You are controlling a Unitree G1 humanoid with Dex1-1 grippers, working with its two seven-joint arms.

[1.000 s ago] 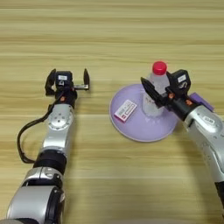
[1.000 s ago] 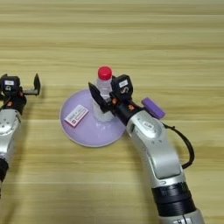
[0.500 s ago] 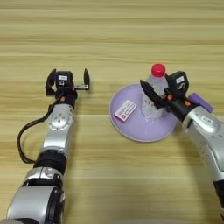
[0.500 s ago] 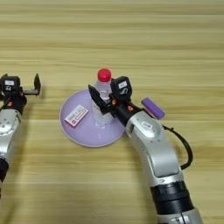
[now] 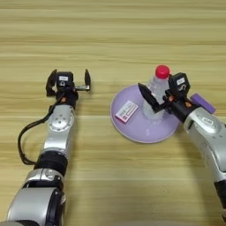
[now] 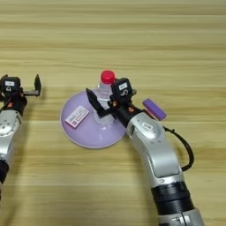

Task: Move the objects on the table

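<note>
The right gripper has lowered and opened wider since the earlier frames. Left gripper (image 5: pixel 69 81) idles, fingers spread, near the table's (image 5: pixel 110 35) left edge. White-and-red card (image 5: pixel 126 111) lies on the lilac plate (image 5: pixel 132 130); the clear bottle (image 5: pixel 155 90), probably light and slippery, stands there inside the spread right gripper (image 6: pixel 104 105). Purple block (image 6: pixel 154 109) crowds the plate's right rim.

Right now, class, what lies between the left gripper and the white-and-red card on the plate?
Only bare table and plate rim lie between the left gripper and the card, shown best in the left eye view.
</note>
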